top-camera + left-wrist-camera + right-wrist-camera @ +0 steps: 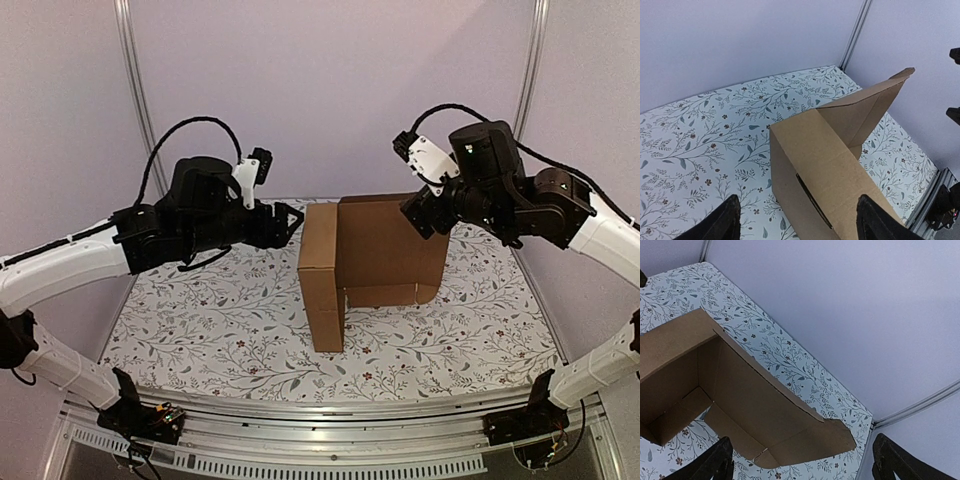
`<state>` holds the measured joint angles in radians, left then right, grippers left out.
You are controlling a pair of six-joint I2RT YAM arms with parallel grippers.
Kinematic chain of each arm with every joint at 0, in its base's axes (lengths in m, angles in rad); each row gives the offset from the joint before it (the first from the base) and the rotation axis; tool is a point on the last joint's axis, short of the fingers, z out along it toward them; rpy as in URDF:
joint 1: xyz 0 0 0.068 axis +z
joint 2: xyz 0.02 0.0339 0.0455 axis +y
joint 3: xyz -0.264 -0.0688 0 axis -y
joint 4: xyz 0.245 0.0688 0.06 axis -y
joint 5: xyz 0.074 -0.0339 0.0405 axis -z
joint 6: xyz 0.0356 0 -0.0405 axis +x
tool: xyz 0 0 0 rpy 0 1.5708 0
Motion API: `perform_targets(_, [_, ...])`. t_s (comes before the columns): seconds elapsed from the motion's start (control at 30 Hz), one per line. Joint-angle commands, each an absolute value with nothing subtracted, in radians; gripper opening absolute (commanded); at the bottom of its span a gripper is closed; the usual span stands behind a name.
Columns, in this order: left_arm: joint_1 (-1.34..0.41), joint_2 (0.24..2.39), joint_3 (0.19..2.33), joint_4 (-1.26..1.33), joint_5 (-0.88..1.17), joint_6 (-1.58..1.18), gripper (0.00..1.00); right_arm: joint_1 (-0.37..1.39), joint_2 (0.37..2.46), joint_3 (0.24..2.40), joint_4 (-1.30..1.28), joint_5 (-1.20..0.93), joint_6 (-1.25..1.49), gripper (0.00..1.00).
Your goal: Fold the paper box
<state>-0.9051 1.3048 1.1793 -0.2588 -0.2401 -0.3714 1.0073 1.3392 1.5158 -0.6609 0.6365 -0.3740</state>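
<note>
Floral tablecloth (pixel 200 320), lilac walls (pixel 330 90), and mid-table stands the half-folded paper box (pixel 385 250) (one flap raised), left gripper (pixel 291 222) and right gripper (pixel 416 215) flanking it, fingers spread wide.

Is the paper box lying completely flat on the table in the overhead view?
No, the paper box has a side wall and a large panel standing upright.

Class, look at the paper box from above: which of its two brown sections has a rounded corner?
The broad panel on the right arm's side: its near outer corner is rounded. The narrow folded wall on the left arm's side has only square corners.
</note>
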Motion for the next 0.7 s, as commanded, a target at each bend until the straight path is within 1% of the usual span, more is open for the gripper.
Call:
perform_targets(0.0, [-0.87, 1.355, 1.22, -0.272, -0.199, -0.365, 0.75, 0.896, 1.242, 1.424, -0.66, 0.544, -0.143, 0.95])
perform_targets(0.13, [-0.843, 1.383, 1.227, -0.27, -0.167, -0.384, 0.7, 0.826, 1.167, 1.331, -0.636, 0.479, -0.048, 0.94])
perform_targets(0.33, [-0.817, 1.412, 1.229, -0.263, -0.124, -0.401, 0.65, 0.757, 1.091, 1.194, -0.594, 0.46, 0.056, 0.92])
perform_targets(0.47, [-0.81, 1.424, 1.236, -0.259, -0.109, -0.401, 0.63, 0.67, 1.079, 1.138, -0.57, 0.344, 0.089, 0.89])
perform_targets(0.67, [-0.807, 1.431, 1.254, -0.264, -0.097, -0.398, 0.62, 0.512, 1.068, 1.036, -0.459, 0.142, 0.157, 0.87])
